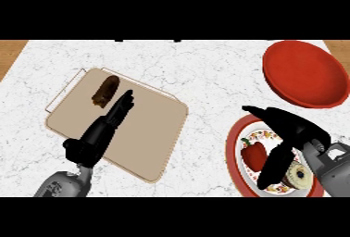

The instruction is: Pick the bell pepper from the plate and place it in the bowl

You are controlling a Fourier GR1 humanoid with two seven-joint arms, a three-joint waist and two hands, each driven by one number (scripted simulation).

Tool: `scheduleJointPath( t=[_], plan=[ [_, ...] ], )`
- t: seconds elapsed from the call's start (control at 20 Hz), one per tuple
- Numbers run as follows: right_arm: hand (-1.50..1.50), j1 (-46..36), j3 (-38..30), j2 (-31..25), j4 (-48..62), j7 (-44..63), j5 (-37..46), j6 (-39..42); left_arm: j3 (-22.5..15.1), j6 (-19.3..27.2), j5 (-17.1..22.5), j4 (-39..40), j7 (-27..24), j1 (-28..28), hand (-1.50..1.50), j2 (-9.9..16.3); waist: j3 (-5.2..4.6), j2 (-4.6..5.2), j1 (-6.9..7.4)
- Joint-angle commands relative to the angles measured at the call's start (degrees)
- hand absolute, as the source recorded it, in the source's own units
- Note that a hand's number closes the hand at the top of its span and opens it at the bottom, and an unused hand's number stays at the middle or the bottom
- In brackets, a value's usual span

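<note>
A red bell pepper (254,153) lies on a white patterned plate with a red rim (234,141) at the lower right. My right hand (290,125) hovers over that plate, fingers spread open around the pepper: one reaches up-left above it, another runs down along its right side. None is closed on it. The red bowl (305,73) stands at the upper right, beyond the plate. My left hand (109,121) rests open over a beige tray, fingers straight and pointing up-right.
The beige tray (147,139) at the left carries a dark brown food item (105,91) near its far end. A round ring-shaped pastry (299,175) sits on the plate beside my right hand. Wooden strips border the marble counter's top corners.
</note>
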Motion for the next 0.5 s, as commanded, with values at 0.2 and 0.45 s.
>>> scheduleJointPath(
  t=[0.2,0.45],
  plan=[
    [-1.50,3.27,2.96,2.88,-2.07,3.83,11.23,-1.00,2.50,-3.09,0.41,-1.76,1.32,1.76,0.00,0.57,0.05,-0.01,-0.19],
    [-1.50,8.47,2.98,4.28,-2.99,-1.28,19.78,-3.50,2.96,-2.76,-1.68,-0.06,0.57,0.82,0.00,-1.94,0.06,0.00,-0.46]
  ],
)
